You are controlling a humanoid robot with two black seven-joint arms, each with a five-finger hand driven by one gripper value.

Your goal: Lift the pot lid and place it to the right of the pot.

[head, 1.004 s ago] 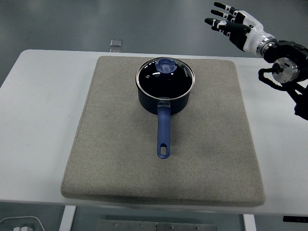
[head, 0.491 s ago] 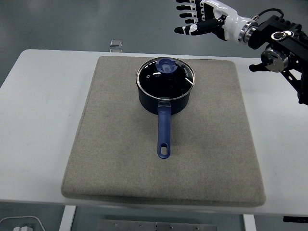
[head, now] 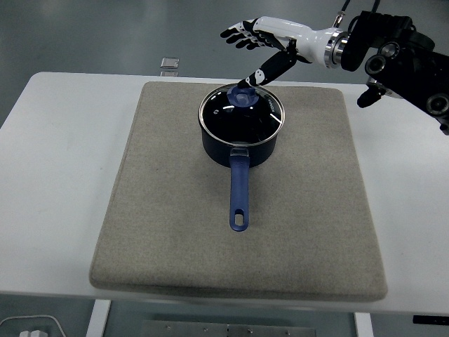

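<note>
Right hand (head: 263,43) above blue lid knob (head: 243,95), fingers spread wide, holding nothing. Advise: centre over knob, pinch firmly, lift glass lid (head: 242,110) straight off saucepan (head: 238,144).

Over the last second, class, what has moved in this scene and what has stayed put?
The right hand has swept leftward from the table's far right corner and come down over the pot lid, fingers spread, thumb reaching toward the blue knob. It grips nothing yet. The lid stays on the pot, and the pot stays put on the grey mat.
</note>
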